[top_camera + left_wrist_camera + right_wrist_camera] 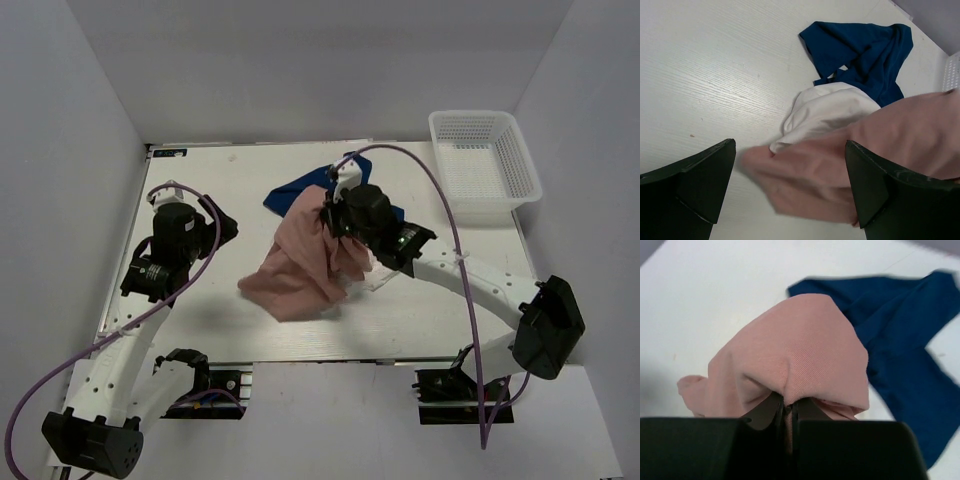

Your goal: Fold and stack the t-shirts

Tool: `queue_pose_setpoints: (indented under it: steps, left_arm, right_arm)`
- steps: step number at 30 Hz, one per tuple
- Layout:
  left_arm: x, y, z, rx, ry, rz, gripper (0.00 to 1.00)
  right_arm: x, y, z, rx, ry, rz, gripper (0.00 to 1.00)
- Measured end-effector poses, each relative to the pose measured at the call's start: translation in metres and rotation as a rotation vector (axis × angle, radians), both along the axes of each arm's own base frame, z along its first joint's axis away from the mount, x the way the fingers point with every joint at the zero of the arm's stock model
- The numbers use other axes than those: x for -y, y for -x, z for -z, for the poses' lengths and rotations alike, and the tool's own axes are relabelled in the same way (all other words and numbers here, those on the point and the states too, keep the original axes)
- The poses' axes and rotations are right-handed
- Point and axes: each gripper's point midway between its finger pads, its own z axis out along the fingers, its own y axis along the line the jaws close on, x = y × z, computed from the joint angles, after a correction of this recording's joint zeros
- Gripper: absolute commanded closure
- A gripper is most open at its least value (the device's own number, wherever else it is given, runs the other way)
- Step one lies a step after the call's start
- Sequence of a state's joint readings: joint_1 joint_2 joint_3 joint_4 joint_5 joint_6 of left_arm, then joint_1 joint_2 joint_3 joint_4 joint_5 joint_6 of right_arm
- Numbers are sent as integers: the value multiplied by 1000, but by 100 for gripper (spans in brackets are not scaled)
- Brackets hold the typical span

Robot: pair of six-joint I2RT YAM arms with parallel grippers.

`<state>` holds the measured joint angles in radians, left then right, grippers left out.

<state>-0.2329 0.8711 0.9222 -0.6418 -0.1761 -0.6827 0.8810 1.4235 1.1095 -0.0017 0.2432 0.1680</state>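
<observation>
Over the left part of the white desk (215, 165), the left claw (790, 147) hangs with its two dark fingers (705, 175) spread wide apart and nothing between them; bare desk lies beneath it. Just to its right, about mid-desk, is the pink t-shirt (300, 270). Its upper part is raised off the surface in a peak, and its lower folds spill down and spread toward the near edge, where they swing above the desk. In the left wrist view a bunched plain white t-shirt (830, 107) lies on the desk, partly under the pink cloth. Behind both, toward the far edge near the middle, the navy blue t-shirt (290, 192) lies crumpled and flat on the desk, with one end hidden behind the pink one; no print shows on it. The right claw (787, 407) reaches in from the right over the middle of the desk, its fingers pressed together and clamped on a pinch of the pink t-shirt, which drapes over and hides the fingertips. At the far right corner sits a white plastic mesh basket (470, 114), well apart from the shirts.
</observation>
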Motion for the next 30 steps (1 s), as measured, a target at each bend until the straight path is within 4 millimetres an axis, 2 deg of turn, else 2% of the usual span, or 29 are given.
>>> queue_pose_setpoints:
  steps: [3,4,5,8,12,14,17,20,22,23,26,30]
  left_arm:
    - [-2,0,0,4,2,-12,0]
    - [-3,0,1,3,2,-21,0]
    - [-4,0,2,1,2,-29,0]
    - [-7,0,5,-6,-4,-52,0]
    - [-12,-2,6,-10,-14,-81,0]
    - [-14,-2,8,-15,-19,-96,0]
    - [-18,-1,10,-23,-29,-114,0]
    - [-23,0,12,-32,-38,-141,0]
    - [-25,1,13,-36,-41,-153,0]
    - [-26,1,13,-37,-43,-157,0]
    - [-28,2,14,-40,-48,-170,0]
    - [-30,3,15,-43,-54,-182,0]
  right_arm:
    - [15,-30,-48,80,-53,119,100]
    - [27,-46,-73,114,-84,174,100]
    - [32,-53,-85,131,-102,198,100]
    - [75,-90,-144,215,-177,336,100]
    - [149,-136,-223,351,-246,556,100]
    - [180,-153,-247,399,-254,635,100]
    - [227,-183,-265,433,-230,756,100]
    - [269,-220,-260,437,-183,847,100]
    - [302,-245,-237,400,-135,912,100]
    - [318,-255,-222,376,-112,941,100]
    - [362,-279,-160,253,-18,1027,100]
    - [402,-284,-92,107,70,1109,100]
